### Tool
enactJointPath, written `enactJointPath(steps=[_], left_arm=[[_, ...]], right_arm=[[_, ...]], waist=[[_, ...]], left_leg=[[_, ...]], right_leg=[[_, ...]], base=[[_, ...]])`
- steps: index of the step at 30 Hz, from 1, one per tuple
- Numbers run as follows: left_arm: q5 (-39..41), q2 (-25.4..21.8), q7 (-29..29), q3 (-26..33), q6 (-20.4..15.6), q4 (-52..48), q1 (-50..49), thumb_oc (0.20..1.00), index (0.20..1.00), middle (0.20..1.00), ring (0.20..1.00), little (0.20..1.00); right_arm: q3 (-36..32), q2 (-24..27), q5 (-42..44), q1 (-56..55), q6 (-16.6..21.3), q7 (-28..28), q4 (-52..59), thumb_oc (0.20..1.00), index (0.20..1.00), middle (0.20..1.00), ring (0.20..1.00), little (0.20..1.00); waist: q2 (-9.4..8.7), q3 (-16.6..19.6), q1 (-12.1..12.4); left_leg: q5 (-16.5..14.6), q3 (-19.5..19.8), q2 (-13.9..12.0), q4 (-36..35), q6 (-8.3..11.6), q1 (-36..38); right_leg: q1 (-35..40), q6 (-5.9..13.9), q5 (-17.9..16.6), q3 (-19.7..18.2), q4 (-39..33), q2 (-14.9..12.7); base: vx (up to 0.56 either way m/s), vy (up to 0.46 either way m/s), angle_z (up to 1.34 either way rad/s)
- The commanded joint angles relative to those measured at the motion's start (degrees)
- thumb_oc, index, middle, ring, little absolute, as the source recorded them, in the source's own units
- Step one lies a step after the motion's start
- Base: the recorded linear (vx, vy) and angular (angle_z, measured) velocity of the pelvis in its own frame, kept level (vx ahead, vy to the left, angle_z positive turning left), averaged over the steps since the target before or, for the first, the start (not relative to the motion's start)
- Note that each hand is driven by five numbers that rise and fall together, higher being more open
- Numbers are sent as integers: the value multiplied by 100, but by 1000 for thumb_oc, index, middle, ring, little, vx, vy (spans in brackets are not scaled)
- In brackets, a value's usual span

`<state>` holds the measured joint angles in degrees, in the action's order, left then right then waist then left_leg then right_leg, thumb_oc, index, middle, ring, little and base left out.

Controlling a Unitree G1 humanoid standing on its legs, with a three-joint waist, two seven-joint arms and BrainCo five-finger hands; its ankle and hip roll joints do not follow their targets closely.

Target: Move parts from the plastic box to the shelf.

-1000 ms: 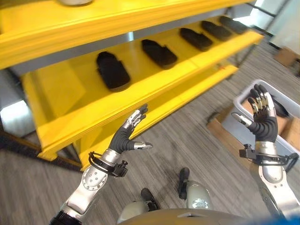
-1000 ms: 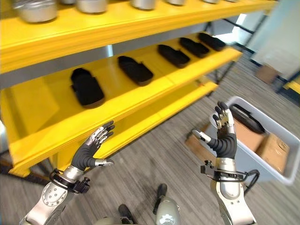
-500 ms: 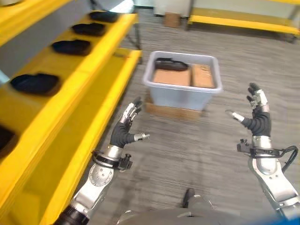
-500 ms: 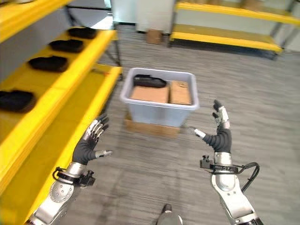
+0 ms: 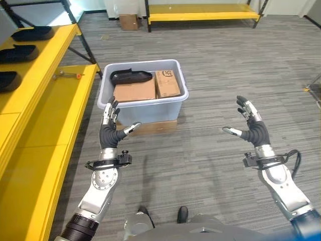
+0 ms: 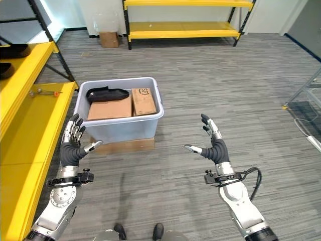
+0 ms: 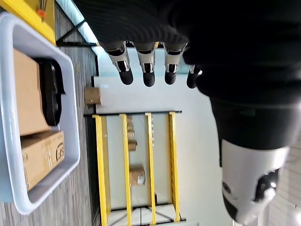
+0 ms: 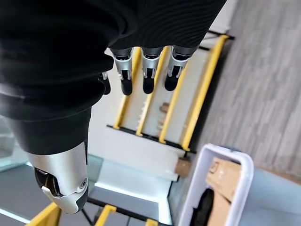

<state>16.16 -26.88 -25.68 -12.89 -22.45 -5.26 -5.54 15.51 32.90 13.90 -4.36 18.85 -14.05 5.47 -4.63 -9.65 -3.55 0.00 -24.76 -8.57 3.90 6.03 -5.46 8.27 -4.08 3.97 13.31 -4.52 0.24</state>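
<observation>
Both the left hand [image 5: 109, 131] and right hand [image 5: 252, 128] hover spread and empty before the smooth grey plastic box [image 5: 143, 104].

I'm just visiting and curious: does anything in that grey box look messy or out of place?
Nothing stands out. The plastic box sits upright on a cardboard box, holding one black part and two cardboard boxes. Both robot hands, left and right, are open and empty.

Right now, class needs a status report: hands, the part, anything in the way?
Left hand and right hand open, empty. Black part in plastic box, beside cardboard boxes.
</observation>
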Motion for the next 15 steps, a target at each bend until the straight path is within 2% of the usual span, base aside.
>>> enactJointPath(steps=[1, 3, 5, 8, 10, 11, 12, 13, 14, 15], left_arm=[[-226, 22, -260, 218, -132, -242, 72, 1000, 1000, 1000, 1000, 1000], [-255, 48, -310, 336, -214, -206, -14, 1000, 1000, 1000, 1000, 1000], [-269, 30, -267, 414, -251, -184, -54, 1000, 1000, 1000, 1000, 1000], [-245, -25, -106, 454, -237, -39, 24, 1000, 1000, 1000, 1000, 1000], [-453, -52, -53, 442, -251, 51, 70, 1000, 1000, 1000, 1000, 1000], [-427, -110, -21, 420, -310, 138, 122, 1000, 1000, 1000, 1000, 1000], [-450, -133, 62, 416, -293, 160, 146, 1000, 1000, 1000, 1000, 1000], [-553, -170, 154, 396, -239, 177, 209, 1000, 1000, 1000, 1000, 1000], [-518, -177, 207, 406, -205, 182, 215, 1000, 1000, 1000, 1000, 1000], [-557, -203, 231, 416, -219, 192, 156, 1000, 1000, 1000, 1000, 1000]], right_arm=[[-62, 71, -97, 195, 221, 42, 383, 1000, 1000, 1000, 1000, 1000], [4, 19, -150, 145, 318, 179, 380, 1000, 1000, 1000, 1000, 1000], [27, 4, -143, 156, 335, 240, 373, 1000, 1000, 1000, 1000, 1000], [89, -90, -145, 230, 316, 248, 274, 1000, 1000, 1000, 1000, 1000], [64, -145, -159, 250, 329, 266, 218, 1000, 1000, 1000, 1000, 1000], [-4, -184, -116, 245, 289, 312, 260, 1000, 1000, 1000, 1000, 1000], [-25, -218, -114, 244, 261, 323, 282, 1000, 1000, 1000, 1000, 1000], [9, -300, -173, 317, 183, 289, 247, 1000, 1000, 1000, 1000, 1000], [65, -352, -193, 364, 169, 255, 185, 1000, 1000, 1000, 1000, 1000], [179, -446, -271, 435, 271, 194, -7, 1000, 1000, 1000, 1000, 1000]], waist=[[152, -20, 139], [169, -60, 184], [176, -69, 213], [128, -30, 252], [94, 15, 268], [35, 62, 299], [8, 74, 315], [-18, 58, 348], [-27, 44, 363], [12, 19, 403]], left_leg=[[325, -203, -76, -220, -69, 187], [512, -165, -218, -282, -39, 38], [440, -179, -205, -231, -91, 64], [86, -262, -12, -89, -312, 145], [15, -304, 105, -145, -386, 236], [-42, -299, 265, -240, -470, 297], [-93, -293, 366, -314, -548, 369], [-244, -263, 555, -420, -755, 522], [-334, -227, 657, -461, -854, 602], [-415, -159, 734, -514, -918, 744]], right_leg=[[-75, 790, 103, 523, 388, -376], [3, 739, 244, 525, 498, -325], [-4, 721, 348, 549, 625, -307], [-35, 709, 728, 604, 1101, -206], [-9, 719, 866, 653, 1260, -119], [-42, 802, 893, 684, 1574, -6], [-175, 944, 745, 690, 2026, 14], [-662, 1368, 234, 695, 3278, -72], [-1002, 1577, 12, 654, 3784, -169], [-1398, 1760, -120, 641, 4193, -397]], base=[[262, 12, -30], [339, 67, -46], [286, 89, -52], [286, 134, -72], [260, 104, -16], [296, 126, 9], [352, 184, 6], [268, 169, 2], [296, 127, -2], [181, 34, -4]])
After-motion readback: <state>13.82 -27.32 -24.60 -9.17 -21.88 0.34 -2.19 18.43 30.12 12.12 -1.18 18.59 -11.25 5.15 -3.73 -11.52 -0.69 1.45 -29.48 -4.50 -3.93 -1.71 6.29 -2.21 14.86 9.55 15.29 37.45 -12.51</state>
